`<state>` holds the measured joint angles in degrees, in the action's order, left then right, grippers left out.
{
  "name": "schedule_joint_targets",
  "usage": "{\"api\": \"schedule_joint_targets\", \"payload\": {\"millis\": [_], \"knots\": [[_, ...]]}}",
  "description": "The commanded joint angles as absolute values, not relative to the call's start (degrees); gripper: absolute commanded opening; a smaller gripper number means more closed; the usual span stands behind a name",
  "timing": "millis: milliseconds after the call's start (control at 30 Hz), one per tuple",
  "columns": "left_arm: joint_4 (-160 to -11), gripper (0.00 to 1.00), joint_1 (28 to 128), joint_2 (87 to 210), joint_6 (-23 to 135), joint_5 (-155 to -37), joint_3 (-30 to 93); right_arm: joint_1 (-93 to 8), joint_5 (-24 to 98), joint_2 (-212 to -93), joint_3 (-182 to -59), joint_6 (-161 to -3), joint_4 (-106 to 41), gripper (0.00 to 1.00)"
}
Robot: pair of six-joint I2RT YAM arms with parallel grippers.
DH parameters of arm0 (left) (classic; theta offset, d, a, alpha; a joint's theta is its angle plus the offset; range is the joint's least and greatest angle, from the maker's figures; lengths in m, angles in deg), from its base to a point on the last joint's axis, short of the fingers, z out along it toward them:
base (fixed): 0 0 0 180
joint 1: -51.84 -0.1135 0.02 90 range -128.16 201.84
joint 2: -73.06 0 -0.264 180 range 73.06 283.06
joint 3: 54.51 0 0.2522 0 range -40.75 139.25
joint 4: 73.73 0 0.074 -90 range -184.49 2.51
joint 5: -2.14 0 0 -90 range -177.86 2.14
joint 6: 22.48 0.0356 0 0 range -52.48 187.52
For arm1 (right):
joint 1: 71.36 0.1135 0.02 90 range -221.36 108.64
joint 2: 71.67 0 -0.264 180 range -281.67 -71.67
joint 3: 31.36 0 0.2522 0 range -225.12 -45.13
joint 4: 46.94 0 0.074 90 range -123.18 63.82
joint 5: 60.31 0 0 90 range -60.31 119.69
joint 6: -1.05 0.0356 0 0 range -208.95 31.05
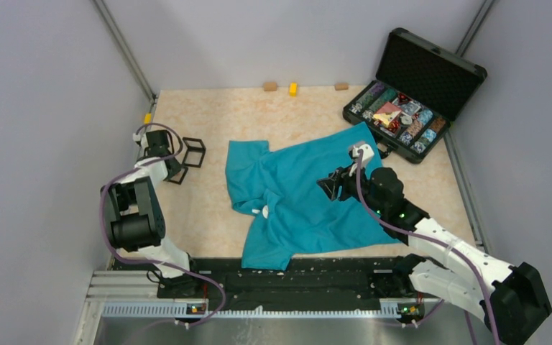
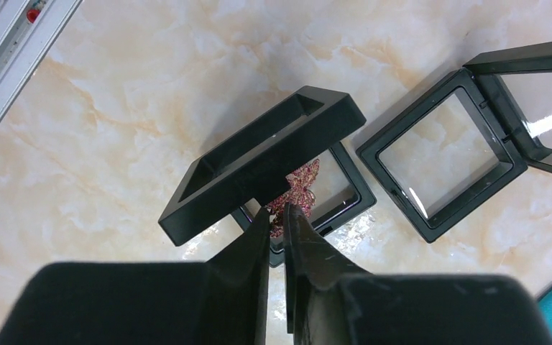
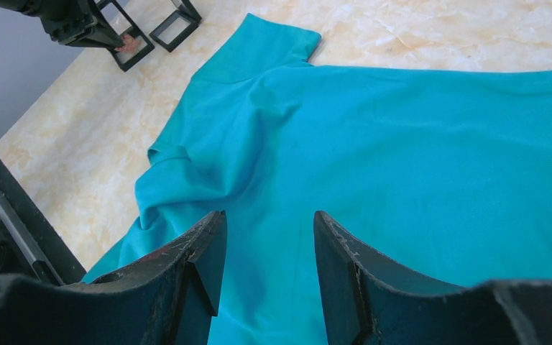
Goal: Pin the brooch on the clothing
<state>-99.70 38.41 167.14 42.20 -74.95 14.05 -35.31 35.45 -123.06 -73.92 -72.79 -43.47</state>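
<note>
Pinching the edge of the brooch [image 2: 302, 183] inside its open display box [image 2: 361, 192], the left hand [image 2: 277, 210] is almost pressed together; the brooch may be dropped if the lid [image 2: 262, 162] is knocked. The right hand [image 3: 269, 215] is spread over the T-shirt [image 3: 417, 144].

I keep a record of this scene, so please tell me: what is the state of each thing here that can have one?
black case, open, lid up.
T-shirt, laid flat, partly crumpled.
brooch box, open, lid raised.
brooch, lying in its box.
second box, open, empty.
left gripper, nearly shut at the brooch; grip unclear.
right gripper, open, empty, over the T-shirt.
</note>
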Motion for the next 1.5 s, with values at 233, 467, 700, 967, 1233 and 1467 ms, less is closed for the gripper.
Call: {"api": "schedule_joint_targets", "payload": {"millis": [233,467,700,967,1233,1467], "knots": [[-99.87,0.00,38.33,162.52,42.24,-75.61,13.17,-36.14,35.92,-121.42,-73.27,-72.49,-46.63,0.49],[-102.70,0.00,39.89,156.03,40.96,-76.40,12.21,-36.12,36.05,-120.43,-72.60,-72.63,-47.54,0.49],[-105.95,0.00,40.57,147.95,41.17,-80.06,9.95,-36.13,37.78,-121.71,-72.86,-72.40,-48.75,0.49],[-109.50,0.17,40.59,151.98,44.88,-78.86,12.06,-36.14,42.20,-125.24,-73.03,-69.78,-52.35,0.48],[-111.71,0.28,40.68,162.34,45.32,-75.98,17.24,-36.13,42.68,-124.37,-71.97,-70.07,-52.69,0.48],[-111.50,0.23,40.68,166.57,44.98,-74.19,19.73,-36.10,43.23,-124.75,-71.11,-69.61,-54.15,0.48]]}}
